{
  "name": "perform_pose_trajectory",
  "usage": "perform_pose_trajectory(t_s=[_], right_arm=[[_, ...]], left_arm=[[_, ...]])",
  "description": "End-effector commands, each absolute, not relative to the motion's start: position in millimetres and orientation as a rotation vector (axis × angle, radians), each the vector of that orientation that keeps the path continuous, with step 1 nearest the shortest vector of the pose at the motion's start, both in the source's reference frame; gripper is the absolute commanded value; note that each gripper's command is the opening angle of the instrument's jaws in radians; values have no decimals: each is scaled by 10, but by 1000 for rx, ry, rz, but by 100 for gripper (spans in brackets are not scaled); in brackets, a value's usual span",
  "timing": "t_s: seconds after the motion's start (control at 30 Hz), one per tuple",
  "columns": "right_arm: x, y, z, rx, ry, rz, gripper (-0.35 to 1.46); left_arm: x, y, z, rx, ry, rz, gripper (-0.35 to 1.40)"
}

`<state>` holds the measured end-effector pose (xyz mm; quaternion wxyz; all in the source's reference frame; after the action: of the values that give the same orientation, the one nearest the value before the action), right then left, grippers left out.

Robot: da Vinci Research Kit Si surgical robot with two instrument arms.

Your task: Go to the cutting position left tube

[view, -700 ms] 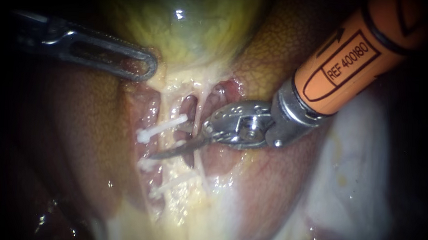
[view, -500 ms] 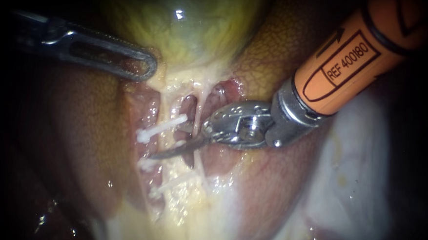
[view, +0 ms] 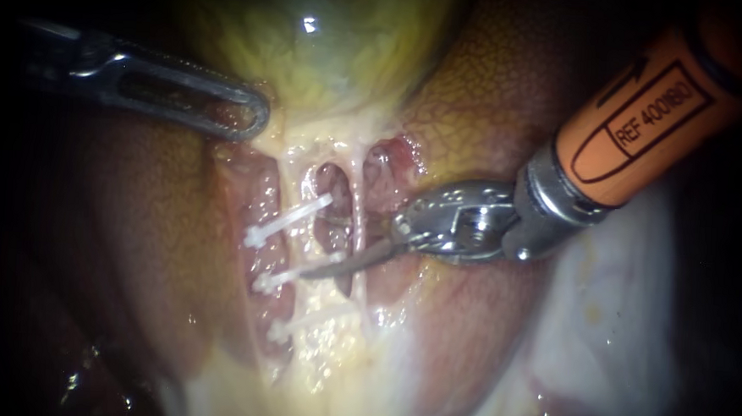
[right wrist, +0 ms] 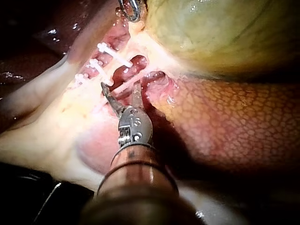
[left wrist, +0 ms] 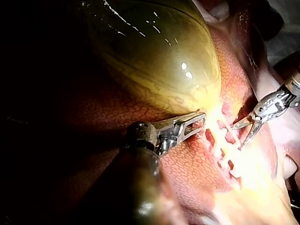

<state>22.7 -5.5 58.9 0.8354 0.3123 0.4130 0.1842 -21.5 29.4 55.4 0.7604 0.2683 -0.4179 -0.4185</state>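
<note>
The left tube (view: 292,229) runs 12 to 6, crossed by three white clips (view: 274,277). The right instrument (view: 339,253) lies at its 3 o'clock, pincer open and empty, blades aimed toward 9, lower tip by the middle clip. The left instrument (view: 244,117), at 11, has its pincer closed on the gallbladder (view: 328,53).

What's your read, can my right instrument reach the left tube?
Probably yes: the right instrument sits open-jawed beside the left tube, one tip at the middle clip; only the thin right tube intervenes.
</note>
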Motion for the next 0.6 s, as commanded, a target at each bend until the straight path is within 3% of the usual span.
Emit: perform_pose_trajectory(t_s=[0.03, 0.43, 0.6], right_arm=[[223, -55, 588, 664, 872, 386, 122], [196, -52, 566, 750, 858, 341, 126], [204, -57, 558, 805, 916, 298, 124]], left_arm=[[-215, 294, 553, 585, -910, -911, -35], [-212, 294, 552, 587, -910, -909, -35], [-213, 294, 552, 587, -910, -910, -35]])
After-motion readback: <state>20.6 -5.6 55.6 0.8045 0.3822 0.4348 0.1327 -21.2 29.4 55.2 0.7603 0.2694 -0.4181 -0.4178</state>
